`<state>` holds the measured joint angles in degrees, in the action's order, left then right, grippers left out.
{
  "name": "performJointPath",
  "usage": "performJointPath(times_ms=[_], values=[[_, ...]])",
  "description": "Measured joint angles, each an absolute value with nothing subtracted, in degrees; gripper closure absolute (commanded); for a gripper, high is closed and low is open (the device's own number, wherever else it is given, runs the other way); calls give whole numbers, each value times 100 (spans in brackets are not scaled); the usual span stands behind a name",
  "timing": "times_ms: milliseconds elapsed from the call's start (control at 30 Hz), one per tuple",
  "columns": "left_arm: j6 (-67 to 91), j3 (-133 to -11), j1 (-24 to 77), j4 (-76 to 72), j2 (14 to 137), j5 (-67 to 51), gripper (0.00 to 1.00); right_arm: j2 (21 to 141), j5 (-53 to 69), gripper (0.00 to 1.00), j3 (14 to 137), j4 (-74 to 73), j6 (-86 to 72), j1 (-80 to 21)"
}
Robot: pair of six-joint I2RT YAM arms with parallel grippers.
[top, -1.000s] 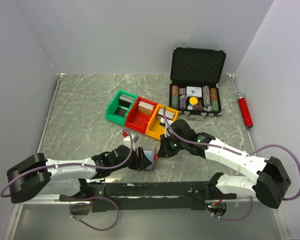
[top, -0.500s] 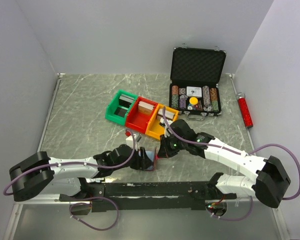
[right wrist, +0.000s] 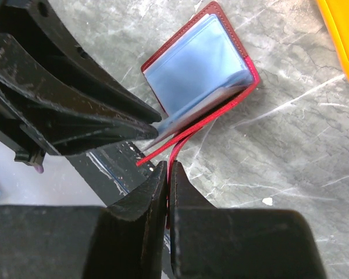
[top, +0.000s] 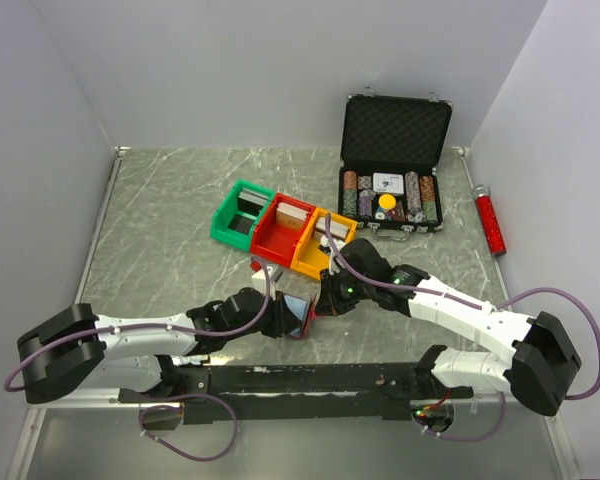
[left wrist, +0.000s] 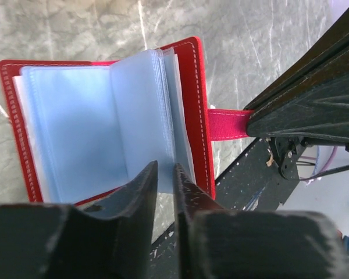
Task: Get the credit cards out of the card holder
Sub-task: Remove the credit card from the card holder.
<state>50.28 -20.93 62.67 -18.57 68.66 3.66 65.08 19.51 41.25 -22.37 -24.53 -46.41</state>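
Left tool (left wrist: 166,180): its two dark fingers stand nearly together, pinching the near edge of one pale blue leaf among the credit cards (left wrist: 75,128). Right tool (right wrist: 167,177): clamped flat on the red strap tab (left wrist: 227,125), holding up the card holder (left wrist: 200,87), which is open above the marble-patterned bench (left wrist: 75,29) just ahead of the arm bases.

The step in hand looks to be drawing a card out. It is probably best done with a slow, straight pull along the leaf while the strap grip holds firm (whether a bare card or its sleeve is pinched cannot be told).

The black base rail (top: 310,380) lies close behind the holder and the yellow bin (right wrist: 343,29) sits near ahead, so the widest bare bench for moving shows to the left.
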Motion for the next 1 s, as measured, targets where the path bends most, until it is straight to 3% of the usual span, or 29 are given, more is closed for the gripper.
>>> performJointPath(times_ms=[167, 367, 433, 533, 633, 1000], values=[[5030, -2093, 6267, -1726, 6772, 526, 87, 6508, 1949, 100, 4123, -2237, -2453, -4641], [5052, -2235, 6272, -1750, 6993, 545, 86, 6508, 1909, 100, 4123, -2237, -2451, -4641], [5070, -2331, 6278, -1747, 7131, 550, 78, 6508, 1890, 100, 4123, -2237, -2440, -4641], [5065, -2438, 6283, -1682, 7321, 593, 58, 6508, 1861, 100, 4119, -2237, -2432, -4641], [5063, -2438, 6283, -1500, 7371, 685, 50, 6508, 1848, 100, 4084, -2246, -2432, -4641], [5074, -2438, 6283, -1284, 7349, 810, 56, 6508, 1846, 100, 3970, -2228, -2438, -4635]])
